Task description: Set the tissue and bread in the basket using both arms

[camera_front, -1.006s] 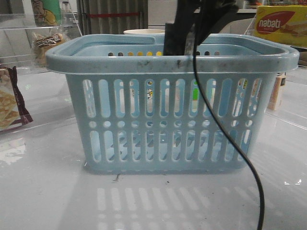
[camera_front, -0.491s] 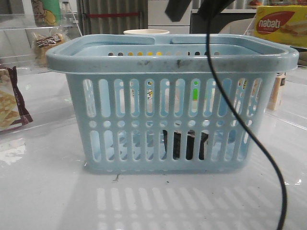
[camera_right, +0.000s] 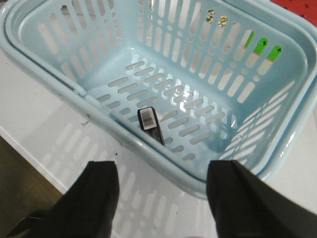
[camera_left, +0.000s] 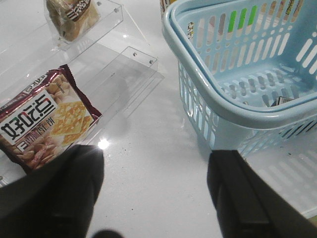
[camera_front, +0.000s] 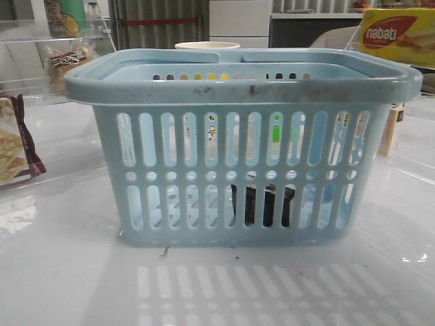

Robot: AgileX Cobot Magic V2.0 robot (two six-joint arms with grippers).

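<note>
The pale blue basket [camera_front: 238,88] stands in the middle of the table. The black tissue pack [camera_front: 262,204] lies on its floor, seen through the front slots. In the right wrist view the tissue [camera_right: 151,124] shows a white barcode label, near the basket's rim [camera_right: 148,151]. The bread packet [camera_front: 68,60] sits on a clear shelf at the back left, and also shows in the left wrist view [camera_left: 74,17]. My left gripper [camera_left: 153,198] is open and empty over bare table left of the basket [camera_left: 257,116]. My right gripper [camera_right: 161,198] is open and empty, above the table just outside the basket's rim.
A maroon-edged cracker packet [camera_left: 42,121] lies on a clear acrylic stand left of the basket, also at the left edge of the front view [camera_front: 13,146]. A yellow nabati box [camera_front: 397,34] stands at the back right. A pale cup rim [camera_front: 207,45] shows behind the basket.
One second ago my right arm held the tissue over the basket. It let the pack go onto the basket floor, then rose and left the front view.
</note>
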